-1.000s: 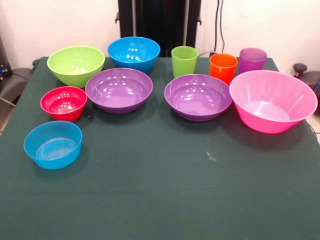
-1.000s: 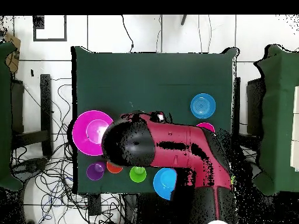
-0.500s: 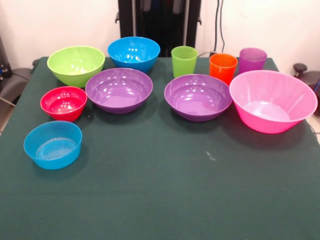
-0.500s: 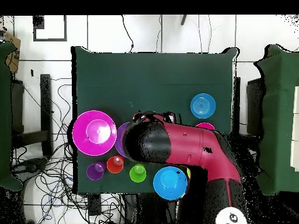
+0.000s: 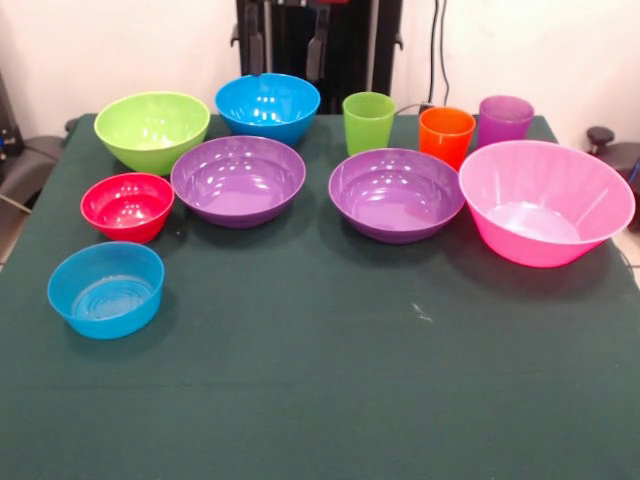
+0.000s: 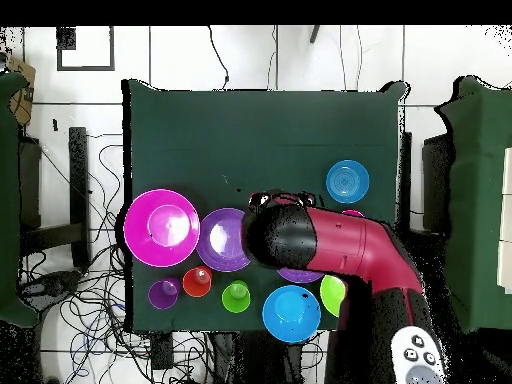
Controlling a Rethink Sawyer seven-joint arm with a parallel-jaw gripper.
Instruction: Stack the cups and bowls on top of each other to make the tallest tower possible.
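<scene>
All stand apart on the green table point(image 5: 330, 380). Back row in the front view: lime green bowl point(image 5: 152, 130), blue bowl point(image 5: 268, 106), green cup point(image 5: 368, 122), orange cup point(image 5: 446, 135), purple cup point(image 5: 505, 119). In front of them: red bowl point(image 5: 127, 206), two purple bowls point(image 5: 238, 180) point(image 5: 396, 194), big pink bowl point(image 5: 545, 202). A small blue bowl point(image 5: 106, 289) sits nearest. My gripper point(image 5: 288, 35) shows at the top edge, open and empty, high above the purple bowls. In the overhead view the arm point(image 6: 300, 240) hides it and covers one purple bowl point(image 6: 300, 275).
The black pedestal point(image 5: 350, 50) stands behind the back row. Grey chairs point(image 5: 25, 165) sit at both table sides. Cables lie on the floor point(image 6: 90, 290) left of the table in the overhead view.
The arm has swung right in the overhead view, uncovering the pink bowl and one purple bowl. In the front view the gripper tips have come lower and moved left. No cup or bowl has moved.
</scene>
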